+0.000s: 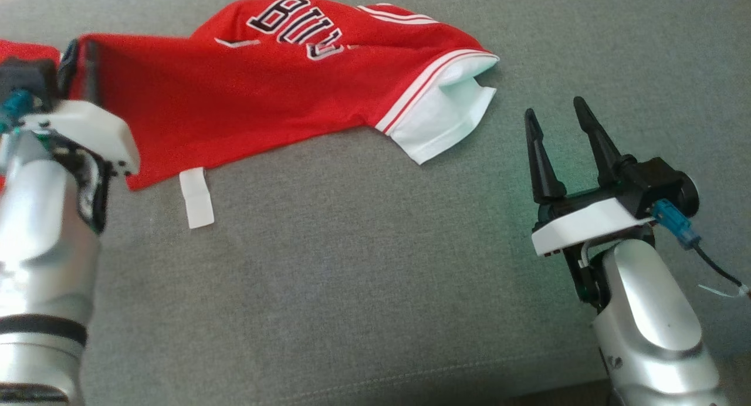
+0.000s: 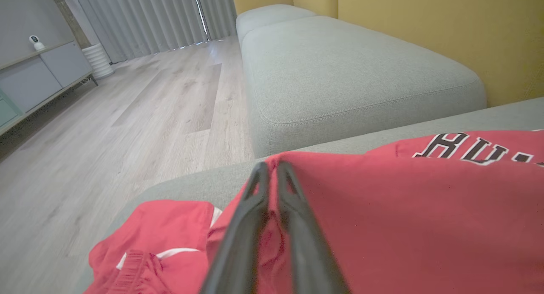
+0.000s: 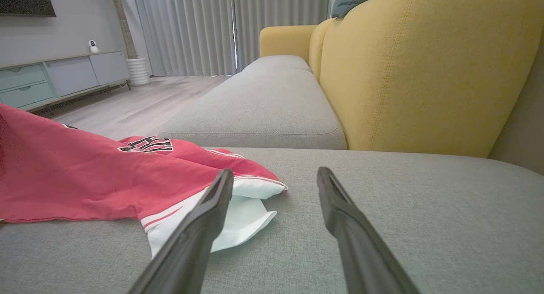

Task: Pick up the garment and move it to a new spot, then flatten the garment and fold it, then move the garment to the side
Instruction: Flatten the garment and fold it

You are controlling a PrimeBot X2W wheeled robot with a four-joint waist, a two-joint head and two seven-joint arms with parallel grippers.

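The garment (image 1: 264,101), a red jersey with black-and-white lettering (image 1: 299,24) and white-striped trim, lies spread across the grey seat cushion (image 1: 352,277) of a sofa, towards its far left part in the head view. Its white sleeve (image 1: 446,118) points right and rests flat on the cushion, and a small white tag (image 1: 196,198) sticks out from the near hem. The left gripper (image 1: 79,68) sits at the garment's left end, where the red edge stands lifted off the cushion against the dark fingers. In the left wrist view the left gripper (image 2: 268,166) has its jaws drawn close with only a thin slit between them, and a fold of the garment (image 2: 403,209) peaks right at the tips, pinched there. A second bunch of red cloth with white trim (image 2: 148,243) lies just below and to the left in that view, near the cushion's edge, with the pale wood floor (image 2: 127,115) beyond. The right gripper (image 1: 555,111) hovers over bare cushion to the right of the sleeve, near it but apart, fingers pointing away from the robot and jaws spread wide, holding nothing. From the right wrist, the right gripper (image 3: 275,173) frames the sleeve (image 3: 246,213) behind its left finger, with the yellow backrest (image 3: 425,73) to the right and grey curtains (image 3: 191,30) far off.
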